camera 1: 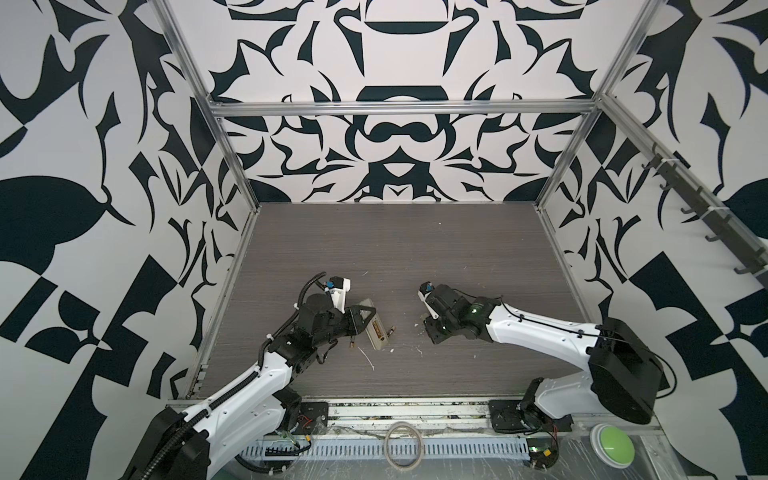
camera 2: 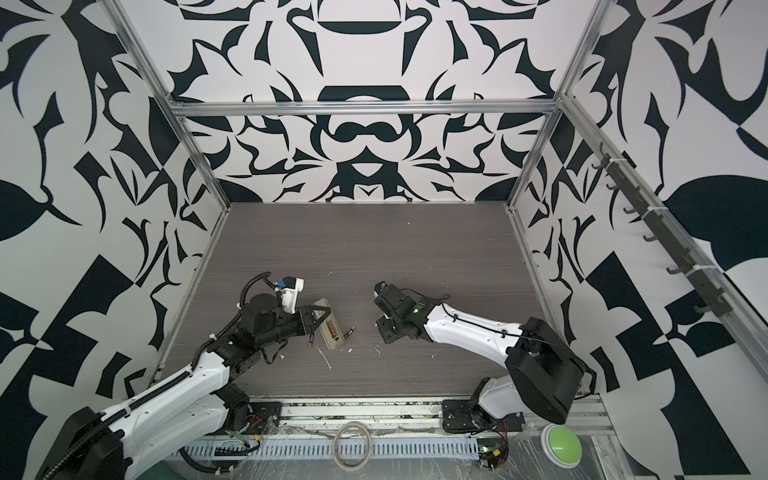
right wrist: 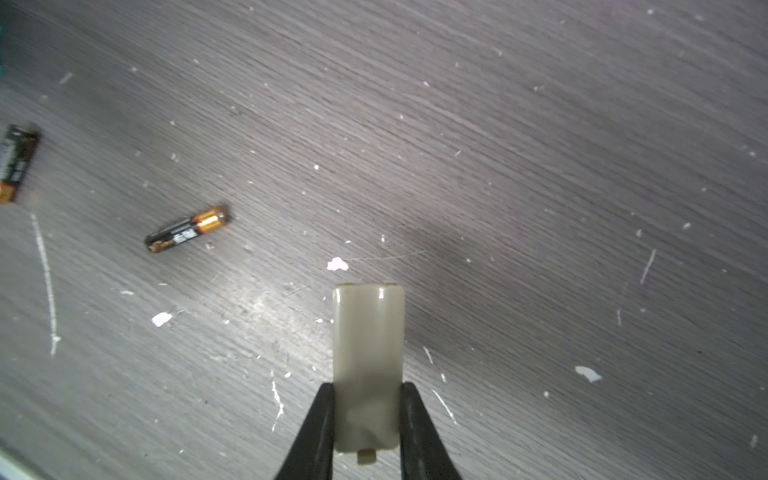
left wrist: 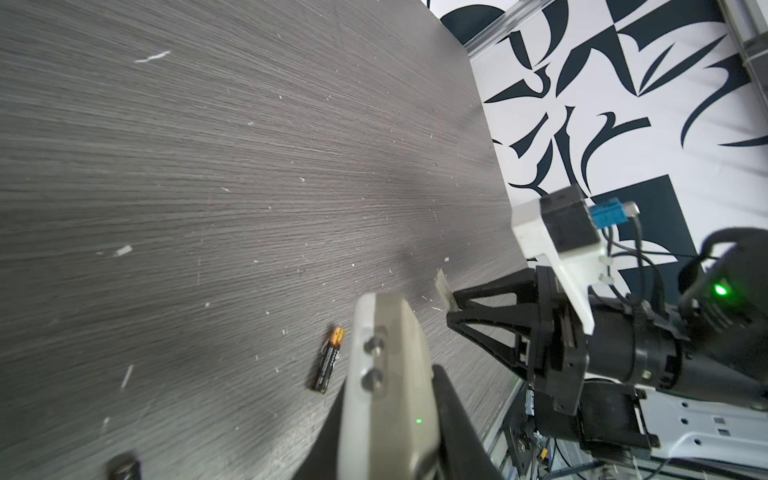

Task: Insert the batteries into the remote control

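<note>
L gripper (left wrist: 388, 380) clamped on remote control (camera 1: 377, 332), centre-left of table (camera 1: 415, 249); R gripper (right wrist: 368, 388) pinches beige batt. cover (right wrist: 368, 332). Two batteries (right wrist: 187, 229) lie loose either side of remote.

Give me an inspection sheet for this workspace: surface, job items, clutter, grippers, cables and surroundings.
Surface: grey wood-grain table, scuffed.
Job's things: remote control held, compartment looks open; battery and second battery loose on table; battery cover off.
Clutter: white scraps; tape ring by front rail.
Grippers: left gripper jaws shut on remote control; right gripper jaws shut on battery cover.
Cables: black conduit on left arm; thin wire along right arm.
Surroundings: patterned walls, aluminium frame, green button.
</note>
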Controlling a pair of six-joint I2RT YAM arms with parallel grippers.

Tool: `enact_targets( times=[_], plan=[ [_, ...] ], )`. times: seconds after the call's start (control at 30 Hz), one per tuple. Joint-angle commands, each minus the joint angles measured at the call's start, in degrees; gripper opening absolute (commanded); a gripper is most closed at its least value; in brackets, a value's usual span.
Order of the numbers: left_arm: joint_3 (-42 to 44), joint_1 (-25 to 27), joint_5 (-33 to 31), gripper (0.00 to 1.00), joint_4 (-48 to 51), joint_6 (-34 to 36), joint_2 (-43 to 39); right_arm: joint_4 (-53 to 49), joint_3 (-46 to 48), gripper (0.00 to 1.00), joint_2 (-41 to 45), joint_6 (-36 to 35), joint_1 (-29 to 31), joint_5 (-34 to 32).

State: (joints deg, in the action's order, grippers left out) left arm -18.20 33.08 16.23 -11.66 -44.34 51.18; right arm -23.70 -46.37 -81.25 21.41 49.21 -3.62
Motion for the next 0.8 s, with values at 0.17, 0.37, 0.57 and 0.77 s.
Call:
enact_targets(
  times=[0.17,0.37,0.57,0.77],
  plan=[
    [1.21,-0.30,2.26,0.00,-4.22,2.26,-0.04,-2.39,-2.62,0.16,-3.41,0.98,-0.25,-3.68],
    [2.27,-0.30,2.67,0.00,-5.65,1.73,-0.01,-1.78,-1.97,0.16,-4.82,1.79,-0.25,-3.68],
    [2.77,-0.30,2.25,0.00,-5.65,1.73,-0.66,-1.73,-1.54,0.16,-5.93,2.00,-0.17,-4.03],
    [3.32,-0.30,2.21,0.00,-5.63,1.33,-1.84,-1.44,-1.27,0.17,-6.91,2.01,-0.25,-4.56]
  ],
)
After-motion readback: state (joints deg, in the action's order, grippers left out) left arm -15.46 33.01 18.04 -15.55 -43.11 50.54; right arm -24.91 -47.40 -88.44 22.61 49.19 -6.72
